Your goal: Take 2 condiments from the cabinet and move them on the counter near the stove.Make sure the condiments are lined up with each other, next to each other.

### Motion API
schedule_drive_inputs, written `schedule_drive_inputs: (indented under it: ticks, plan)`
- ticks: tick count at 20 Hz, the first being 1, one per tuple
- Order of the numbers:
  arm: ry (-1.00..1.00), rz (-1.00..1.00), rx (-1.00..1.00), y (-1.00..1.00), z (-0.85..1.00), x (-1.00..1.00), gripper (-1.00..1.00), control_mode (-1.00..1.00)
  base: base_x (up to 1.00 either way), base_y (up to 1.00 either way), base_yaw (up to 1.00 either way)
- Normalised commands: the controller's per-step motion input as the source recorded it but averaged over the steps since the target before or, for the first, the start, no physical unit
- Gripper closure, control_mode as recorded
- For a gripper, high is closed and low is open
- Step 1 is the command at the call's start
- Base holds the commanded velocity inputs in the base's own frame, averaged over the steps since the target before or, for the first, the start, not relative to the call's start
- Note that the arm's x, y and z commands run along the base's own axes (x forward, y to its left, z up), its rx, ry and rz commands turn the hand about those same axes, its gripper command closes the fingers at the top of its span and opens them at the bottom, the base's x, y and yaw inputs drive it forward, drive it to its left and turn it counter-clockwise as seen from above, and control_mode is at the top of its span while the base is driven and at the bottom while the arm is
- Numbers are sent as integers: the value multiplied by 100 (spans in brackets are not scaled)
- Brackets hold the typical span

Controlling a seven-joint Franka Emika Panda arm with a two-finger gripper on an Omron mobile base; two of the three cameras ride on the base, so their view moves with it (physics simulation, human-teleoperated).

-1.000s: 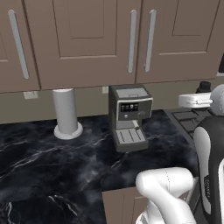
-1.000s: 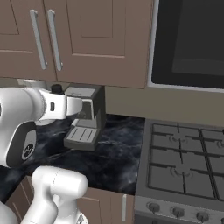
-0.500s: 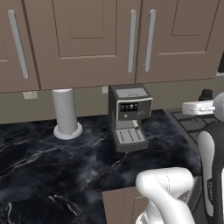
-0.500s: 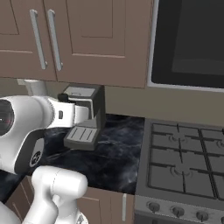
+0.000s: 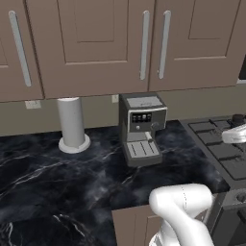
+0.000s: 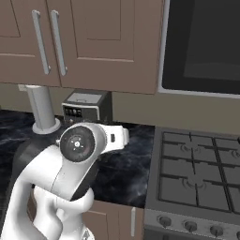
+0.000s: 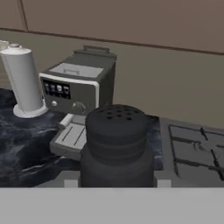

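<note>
A dark pepper-style shaker [image 7: 116,144] with a perforated top, one of the condiments, stands upright right in front of the hand camera. My gripper [image 7: 117,183] is shut on its lower body, a fingertip showing on each side. In the left base view the gripper [image 5: 236,133] hangs at the right edge over the stove [image 5: 216,149], with the shaker's dark top [image 5: 238,118] above it. The brown cabinet [image 5: 91,43] has its doors closed. The black veined counter [image 5: 48,182] runs left of the stove [image 6: 197,173].
A grey coffee machine [image 5: 141,127] stands on the counter close to the stove's left edge, and a white cylinder [image 5: 72,125] on a round base sits further left. A dark microwave [image 6: 206,42] hangs above the stove. My own arm [image 6: 79,154] blocks much of the right base view.
The arm has shifted a little right and lower, carrying the shaker. The grip stays shut. The base has not moved.
</note>
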Motion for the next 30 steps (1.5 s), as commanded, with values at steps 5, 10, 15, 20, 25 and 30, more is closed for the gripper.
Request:
schedule_drive_inputs:
  ticks: [5, 10, 15, 20, 25, 30]
  plan:
    - [7, 27, -8, -38, -87, 49, 100, -100, 0, 0, 0]
    - [0, 23, 0, -3, -63, 44, 100, -100, 0, 0, 0]
    - [-4, 15, 0, -5, -58, 34, 100, -100, 0, 0, 0]
    - [-5, 3, 2, -15, -54, 19, 100, -100, 0, 0, 0]
    - [0, 0, 16, -22, -34, 23, 100, -100, 0, 0, 0]
    - [0, 0, 23, -26, -26, 27, 100, -100, 0, 0, 0]
